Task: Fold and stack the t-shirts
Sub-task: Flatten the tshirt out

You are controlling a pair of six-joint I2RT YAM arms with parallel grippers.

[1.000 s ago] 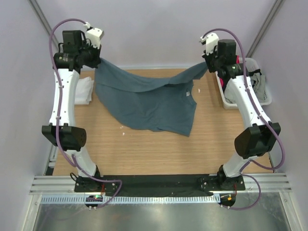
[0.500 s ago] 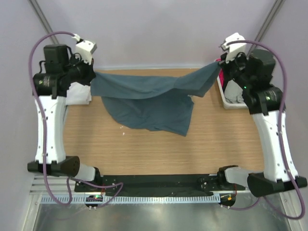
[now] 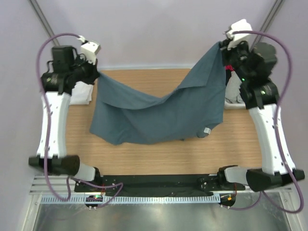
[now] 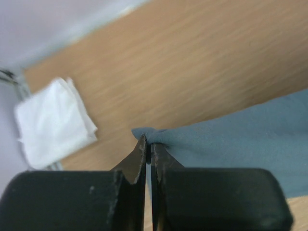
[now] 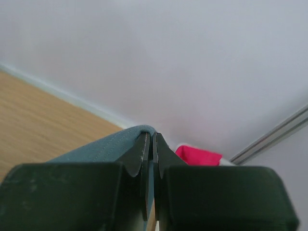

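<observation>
The slate-blue t-shirt [image 3: 159,113] hangs spread in the air between both arms, sagging in the middle, its small white label [image 3: 208,130] near the lower right edge. My left gripper [image 3: 97,75] is shut on the shirt's left corner [image 4: 144,132] at the table's back left. My right gripper [image 3: 222,45] holds the opposite corner [image 5: 144,130] higher up at the back right, jaws shut on the cloth. A folded white t-shirt [image 3: 82,94] lies on the table behind the left arm, also visible as the white t-shirt [image 4: 53,120] in the left wrist view.
A white bin [image 3: 236,103] stands at the table's right edge behind the right arm, with a pink item [image 5: 199,156] in it. The wooden table [image 3: 159,154] shows below the hanging shirt. Grey walls close in at the back and sides.
Both arms have lifted the blue shirt off the table and stretched it out. The right gripper rose higher; the shirt's lower edge swung toward the front.
</observation>
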